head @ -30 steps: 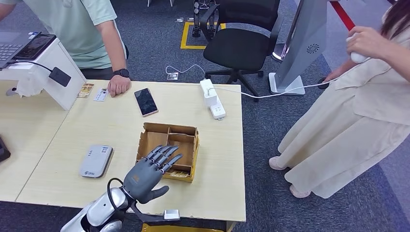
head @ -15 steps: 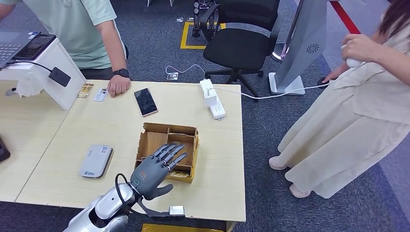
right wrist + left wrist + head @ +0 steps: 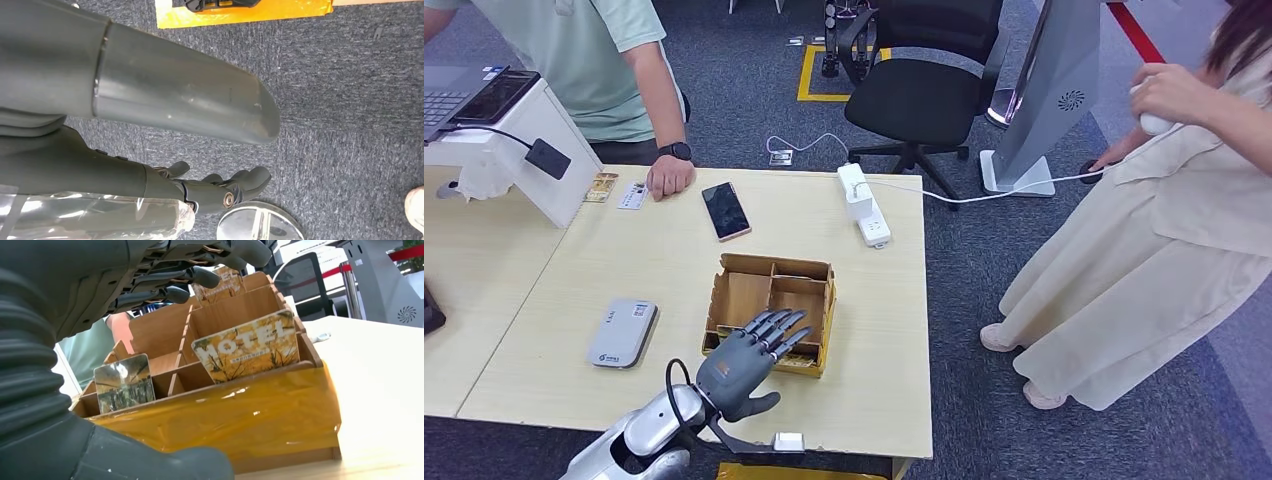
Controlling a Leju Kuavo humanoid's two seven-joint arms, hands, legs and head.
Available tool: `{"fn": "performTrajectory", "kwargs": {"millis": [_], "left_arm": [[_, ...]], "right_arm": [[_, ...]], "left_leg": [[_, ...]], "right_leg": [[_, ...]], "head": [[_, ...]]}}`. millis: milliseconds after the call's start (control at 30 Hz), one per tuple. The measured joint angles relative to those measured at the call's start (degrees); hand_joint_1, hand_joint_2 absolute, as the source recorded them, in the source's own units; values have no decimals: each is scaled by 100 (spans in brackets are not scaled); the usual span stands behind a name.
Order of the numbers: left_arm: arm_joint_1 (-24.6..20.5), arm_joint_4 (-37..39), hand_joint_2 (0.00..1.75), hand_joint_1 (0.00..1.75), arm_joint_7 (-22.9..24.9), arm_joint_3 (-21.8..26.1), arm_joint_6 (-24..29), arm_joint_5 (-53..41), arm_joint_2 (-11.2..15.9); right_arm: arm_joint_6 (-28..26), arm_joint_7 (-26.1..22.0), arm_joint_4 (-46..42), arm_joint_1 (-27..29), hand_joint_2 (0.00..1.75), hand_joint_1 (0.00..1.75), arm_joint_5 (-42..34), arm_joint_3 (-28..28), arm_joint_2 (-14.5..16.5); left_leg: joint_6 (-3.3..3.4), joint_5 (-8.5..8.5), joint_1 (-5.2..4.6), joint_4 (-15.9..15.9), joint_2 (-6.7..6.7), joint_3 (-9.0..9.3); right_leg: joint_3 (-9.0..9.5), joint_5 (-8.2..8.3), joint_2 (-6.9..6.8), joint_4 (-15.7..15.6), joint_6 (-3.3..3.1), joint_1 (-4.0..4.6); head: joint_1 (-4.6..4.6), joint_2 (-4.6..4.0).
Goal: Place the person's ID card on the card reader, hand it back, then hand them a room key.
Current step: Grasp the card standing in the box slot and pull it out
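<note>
Our left hand (image 3: 742,362) hovers over the card box (image 3: 816,290), fingers (image 3: 190,276) spread and empty; we should lower squarely onto one hotel key card (image 3: 247,347), pinching its top edge.

A pale wooden table (image 3: 674,260) carries a cardboard box (image 3: 773,310) with compartments near its front edge, which serves as landmark. Left of the box lies a grey card reader (image 3: 622,332). Beyond the box lies a dark phone (image 3: 725,210), and further left of that two small cards (image 3: 618,190) by a person's hand (image 3: 669,177). Beyond and right of the box rests a white power strip (image 3: 862,204) at the far edge. A white stand (image 3: 509,150) sits far left.
</note>
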Motion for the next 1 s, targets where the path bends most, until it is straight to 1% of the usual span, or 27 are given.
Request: {"fn": "performTrajectory", "kwargs": {"millis": [133,400,600,1000], "left_arm": [[1,8,175,0,1,-5,32,-6,37],[-2,7,175,0,49,-11,202,-268,51],[-4,5,175,0,133,-11,393,-454,27],[-7,7,175,0,134,-11,455,-515,-55]], "right_arm": [[-109,-6,0,3,0,0,-54,3,67],[-127,-18,0,4,0,0,-112,14,122],[-127,1,0,8,0,0,-144,54,130],[-99,16,0,22,0,0,-170,117,148]], "left_leg": [[0,0,0,0,0,0],[0,0,0,0,0,0],[0,0,0,0,0,0],[0,0,0,0,0,0]], "right_leg": [[0,0,0,0,0,0],[0,0,0,0,0,0],[0,0,0,0,0,0],[-1,0,0,0,0,0]], "head": [[1,0],[0,0],[1,0],[0,0]]}}
